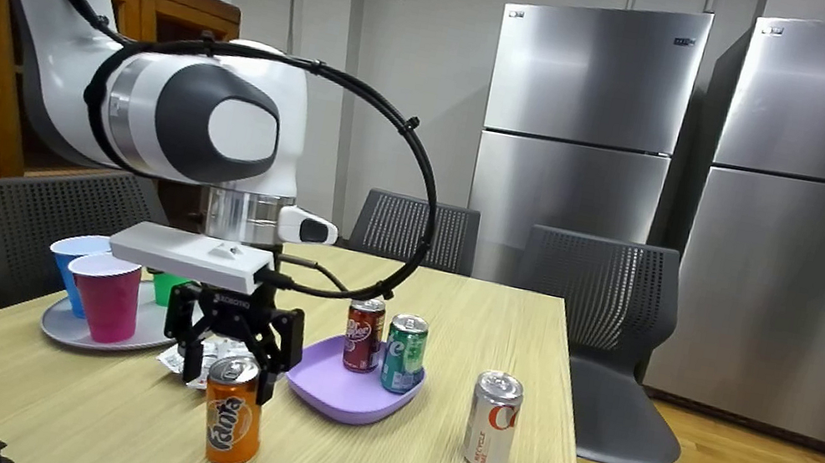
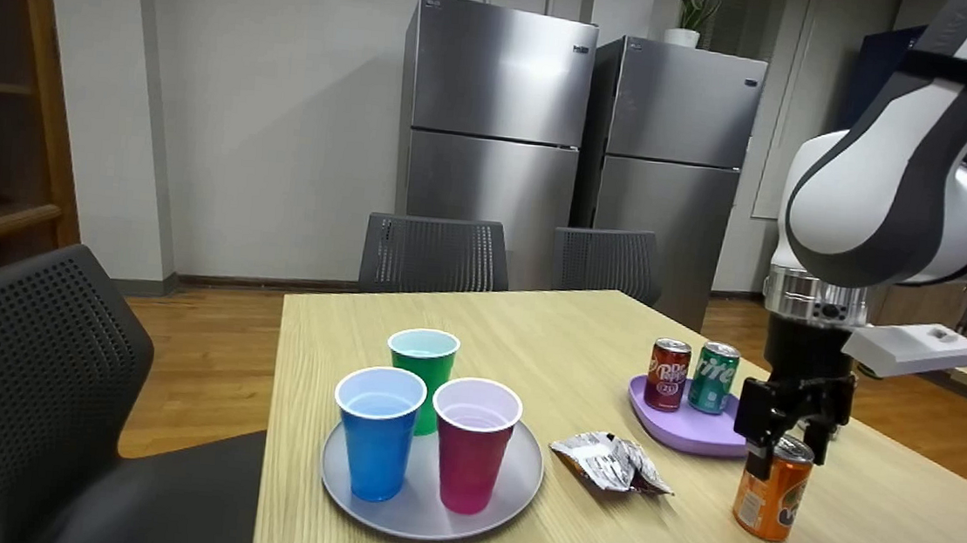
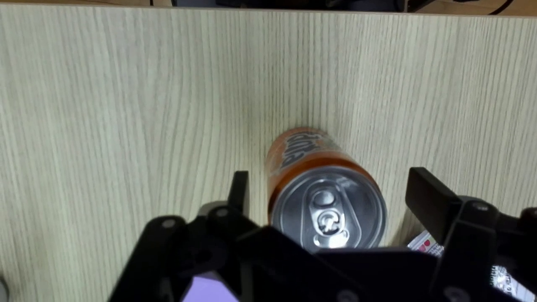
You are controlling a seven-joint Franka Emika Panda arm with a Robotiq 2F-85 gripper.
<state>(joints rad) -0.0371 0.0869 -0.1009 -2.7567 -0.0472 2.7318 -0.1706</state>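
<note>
An orange Fanta can (image 1: 233, 429) stands upright on the wooden table, seen in both exterior views. My gripper (image 1: 228, 379) points straight down over it, jaws wide apart and straddling the top of the can. In the wrist view, the silver lid of the can (image 3: 329, 209) lies between the black fingers (image 3: 434, 205), with a gap of bare table on either side, so neither finger touches it. The can's lower rim of the lid is hidden behind the gripper body. Beside the gripper lies a crumpled silver wrapper (image 2: 611, 462).
A purple plate (image 1: 348, 403) holds a Dr Pepper can (image 2: 667, 375) and a green Sprite can (image 2: 713, 379). A white-silver Coke can (image 1: 492, 421) stands near the table's edge. A grey plate (image 2: 517, 484) carries blue (image 2: 378, 446), magenta (image 2: 472, 454) and green (image 2: 431, 372) cups. Chairs surround the table.
</note>
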